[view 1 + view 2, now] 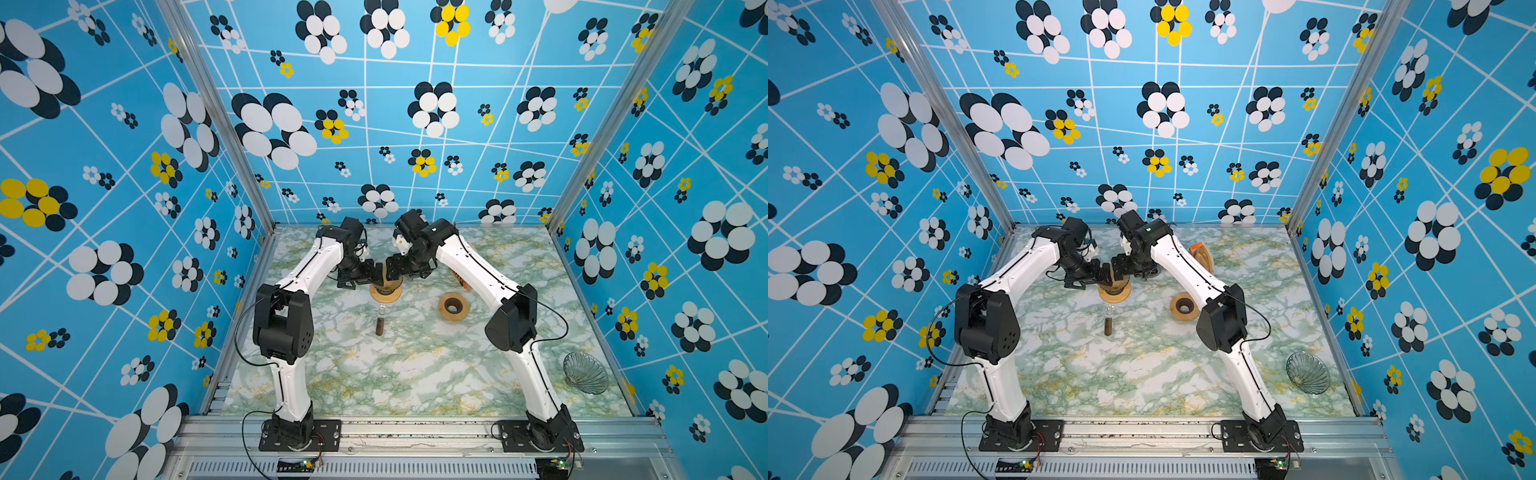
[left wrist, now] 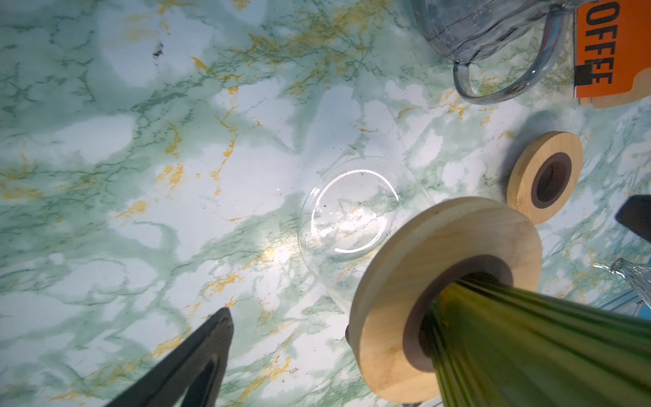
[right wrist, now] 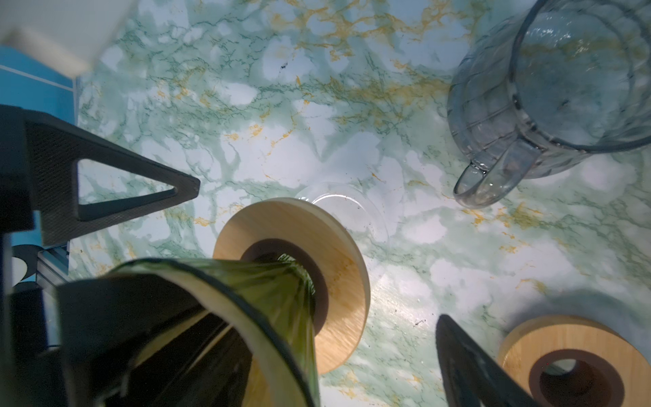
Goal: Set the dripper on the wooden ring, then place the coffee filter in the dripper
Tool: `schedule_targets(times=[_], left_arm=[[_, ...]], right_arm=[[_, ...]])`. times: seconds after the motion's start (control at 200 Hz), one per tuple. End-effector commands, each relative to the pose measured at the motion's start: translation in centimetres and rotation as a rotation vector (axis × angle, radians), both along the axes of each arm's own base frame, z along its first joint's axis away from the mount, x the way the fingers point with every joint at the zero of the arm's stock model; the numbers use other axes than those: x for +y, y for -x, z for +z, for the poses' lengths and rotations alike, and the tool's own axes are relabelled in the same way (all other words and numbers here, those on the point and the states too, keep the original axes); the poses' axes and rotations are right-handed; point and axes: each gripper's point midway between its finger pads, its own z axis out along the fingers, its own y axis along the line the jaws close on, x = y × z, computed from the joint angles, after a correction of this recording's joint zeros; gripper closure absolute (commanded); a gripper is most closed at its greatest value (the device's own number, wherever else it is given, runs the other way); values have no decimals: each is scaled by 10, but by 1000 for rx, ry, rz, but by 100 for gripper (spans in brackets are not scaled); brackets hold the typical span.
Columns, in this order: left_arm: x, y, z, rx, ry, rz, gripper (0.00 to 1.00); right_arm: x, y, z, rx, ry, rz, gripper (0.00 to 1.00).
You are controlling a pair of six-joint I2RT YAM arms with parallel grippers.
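The dripper point(image 1: 386, 292) is a green ribbed glass cone point(image 2: 528, 345) in a wooden collar point(image 3: 338, 275), standing on a clear glass vessel point(image 2: 352, 211) at the back middle of the table. Pale tan paper point(image 3: 218, 306), which looks like the coffee filter, lines the inside of the cone's rim. Both grippers meet over it in both top views. My left gripper point(image 2: 341, 313) is open; one finger point(image 2: 208, 356) is clear of the dripper and the cone hides the other. My right gripper point(image 3: 334, 317) is open, with one finger point(image 3: 468, 370) outside the cone and the other dark inside it.
A spare wooden ring point(image 1: 453, 306) lies right of the dripper. A grey glass pitcher point(image 3: 563, 88) and an orange-labelled filter pack point(image 2: 613, 45) stand behind. A brown vial point(image 1: 380, 326) lies in front, and a ribbed glass bowl point(image 1: 585, 372) sits at the front right.
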Motion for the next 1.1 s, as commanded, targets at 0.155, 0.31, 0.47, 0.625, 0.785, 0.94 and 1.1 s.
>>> schedule_targets(times=[0.155, 0.31, 0.47, 0.625, 0.785, 0.94, 1.1], left_arm=[[-4, 2, 12, -14, 42, -18, 3], [-5, 6, 31, -46, 60, -31, 2], [-4, 12, 39, -52, 66, -44, 1], [-3, 19, 58, -91, 85, -55, 0], [0, 23, 72, -121, 94, -49, 1], [-2, 24, 90, -155, 153, -31, 8], [-13, 24, 98, -163, 224, -35, 20]], right_arm=[[0, 5, 14, -9, -8, 18, 18], [-3, 8, 34, -38, -28, 25, 19], [-8, 11, 49, -63, -38, 23, 20], [-10, 12, 58, -71, -61, 21, 21], [-10, 18, 74, -87, -106, 26, 25], [-11, 19, 78, -93, -143, 10, 31], [-10, 19, 75, -80, -190, -17, 40]])
